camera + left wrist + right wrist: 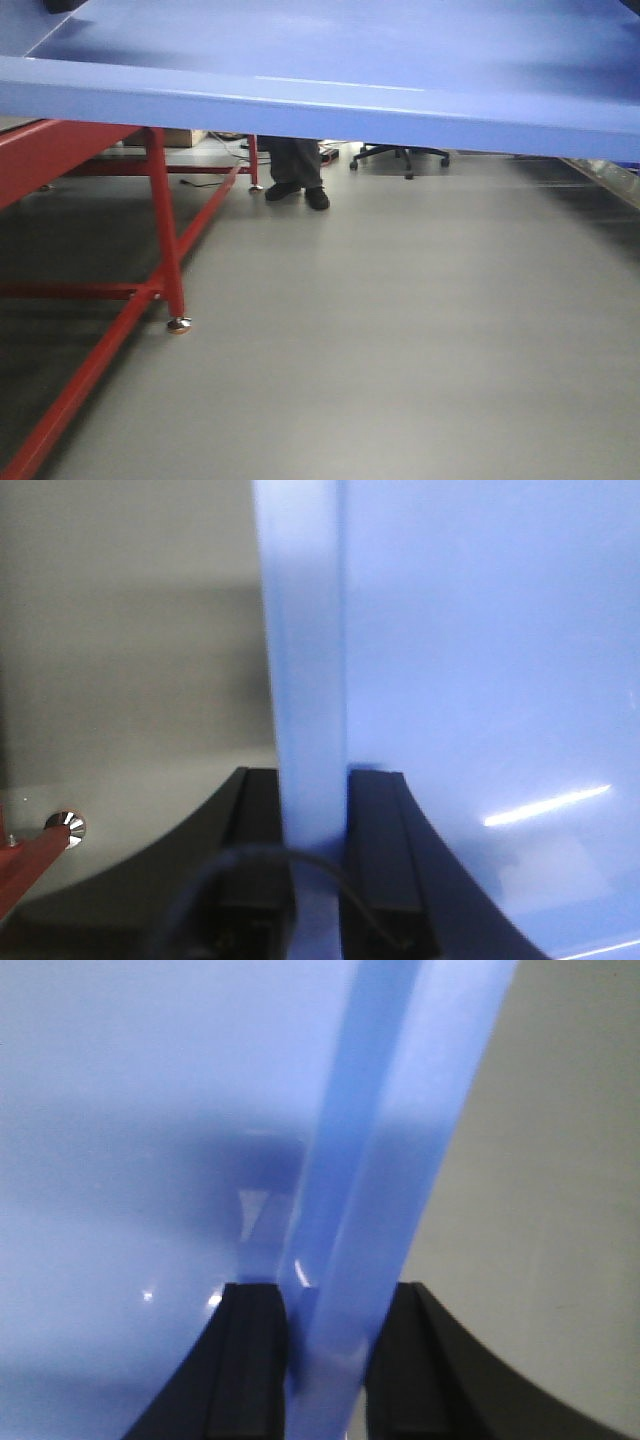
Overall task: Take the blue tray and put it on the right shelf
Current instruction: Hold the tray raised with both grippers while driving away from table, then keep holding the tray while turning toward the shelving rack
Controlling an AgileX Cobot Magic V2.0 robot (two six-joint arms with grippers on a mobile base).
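You've got the blue tray (330, 70) up in the air, spanning the top of the front view roughly level, clear of the red-framed desk (165, 230) at left and well above the grey floor (400, 340). The left claw (315, 780) is clamped on the tray's left rim and the right claw (325, 1295) on the opposite rim, probably because a tray this wide and shallow would tip if held from one edge. The right shelf isn't clearly in view, so this looks like mid-carry with placing not yet done; keep both sides level.
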